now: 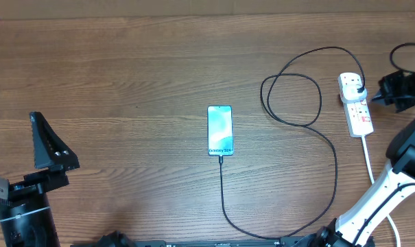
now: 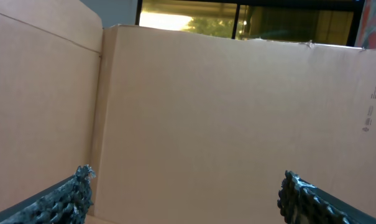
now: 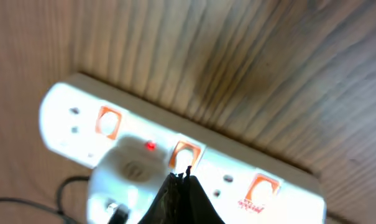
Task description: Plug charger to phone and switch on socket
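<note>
The phone (image 1: 219,129) lies flat mid-table with its cyan screen lit. The charger's thin black cable (image 1: 334,171) runs from the phone's near end, curves right and loops up to the socket (image 1: 360,113), a white power strip at the far right. Its plug (image 1: 359,88) sits in the strip's middle outlet. In the right wrist view a red light (image 3: 150,146) glows on the plugged adapter (image 3: 128,171). My right gripper (image 3: 182,175) is shut and empty, its tips at the strip's middle orange switch (image 3: 186,153). It also shows in the overhead view (image 1: 377,96). My left gripper (image 1: 51,145) is open and empty at the left.
The strip's thick white cord (image 1: 369,156) runs toward the near edge beside my right arm. The left wrist view shows a brown cardboard wall (image 2: 237,112) between the open fingers (image 2: 184,190).
</note>
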